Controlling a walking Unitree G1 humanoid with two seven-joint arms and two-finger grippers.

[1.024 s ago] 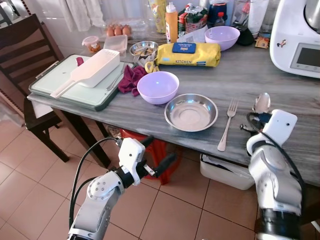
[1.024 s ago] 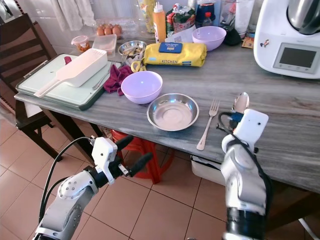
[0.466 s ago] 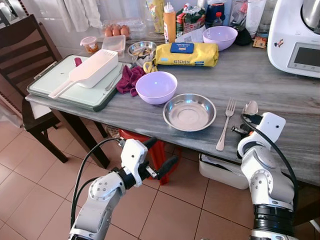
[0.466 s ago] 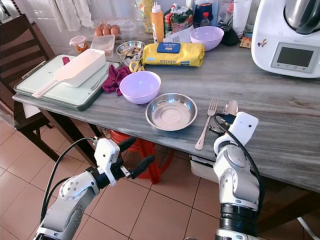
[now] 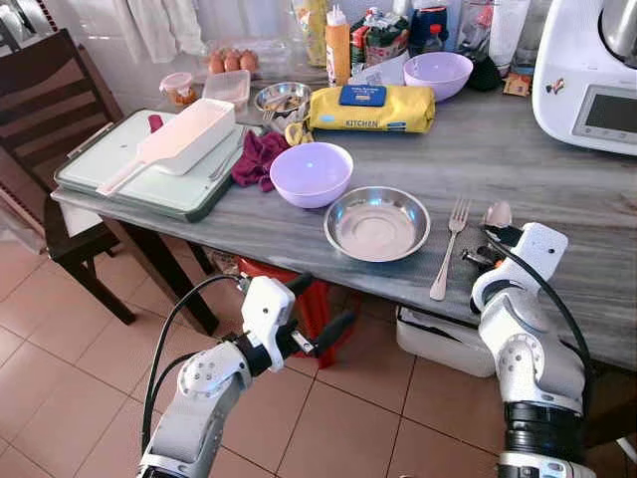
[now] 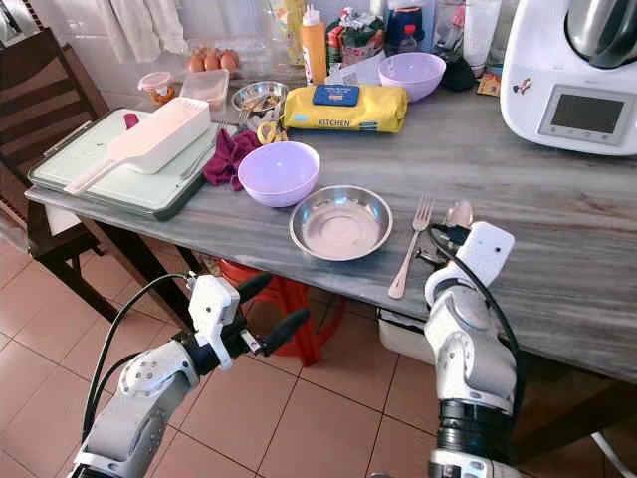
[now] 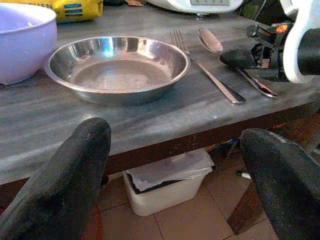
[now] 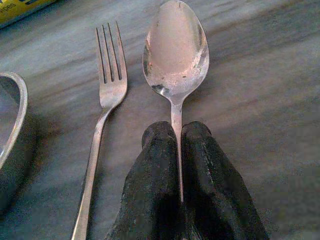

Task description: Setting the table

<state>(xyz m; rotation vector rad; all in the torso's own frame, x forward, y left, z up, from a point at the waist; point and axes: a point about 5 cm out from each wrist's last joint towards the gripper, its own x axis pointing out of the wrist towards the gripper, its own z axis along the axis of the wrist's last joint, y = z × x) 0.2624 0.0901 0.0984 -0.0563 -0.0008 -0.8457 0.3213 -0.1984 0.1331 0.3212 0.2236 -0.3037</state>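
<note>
A steel bowl (image 5: 378,221) sits near the front edge of the grey table (image 5: 557,174). To its right lies a fork (image 5: 450,248), and right of that a spoon (image 8: 176,52). My right gripper (image 8: 180,137) is shut on the spoon's handle, with the spoon's bowl (image 5: 497,213) resting low over the table beside the fork (image 8: 105,95). My left gripper (image 5: 317,307) is open, held just in front of the table's front edge, facing the steel bowl (image 7: 117,65).
A lilac bowl (image 5: 313,171) stands behind the steel bowl, another (image 5: 441,74) at the back. A tray with a white scoop (image 5: 174,144), a yellow wipes pack (image 5: 371,108) and a white appliance (image 5: 592,75) crowd the table. A dark chair (image 5: 50,110) stands left; a red stool (image 5: 309,299) is underneath.
My right gripper has drawn the spoon back toward the front edge and lowered it beside the fork. The left arm has stayed in place.
</note>
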